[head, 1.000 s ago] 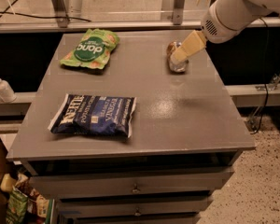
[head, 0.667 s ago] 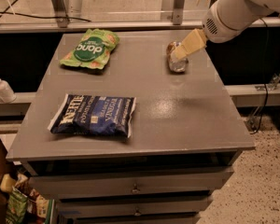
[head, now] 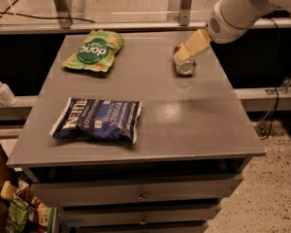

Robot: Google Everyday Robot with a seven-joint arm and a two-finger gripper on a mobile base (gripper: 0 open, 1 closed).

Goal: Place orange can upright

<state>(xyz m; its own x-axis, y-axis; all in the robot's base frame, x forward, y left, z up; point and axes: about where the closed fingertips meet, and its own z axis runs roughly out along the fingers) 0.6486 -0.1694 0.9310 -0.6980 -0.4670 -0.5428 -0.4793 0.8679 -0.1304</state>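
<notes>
The orange can [head: 185, 67] sits at the far right of the grey table [head: 184, 115]. It seems to lie on its side with its silver end toward the camera, and most of its body is hidden. My gripper [head: 183, 57], cream-coloured on a white arm [head: 235, 11], reaches down from the upper right. It is still several centimetres above the can, not touching it.
A green snack bag [head: 93, 51] lies at the far left of the table. A dark blue chip bag [head: 97, 120] lies at the front left. A soap pump bottle [head: 3, 90] stands on a ledge to the left. Drawers are below the table's front edge.
</notes>
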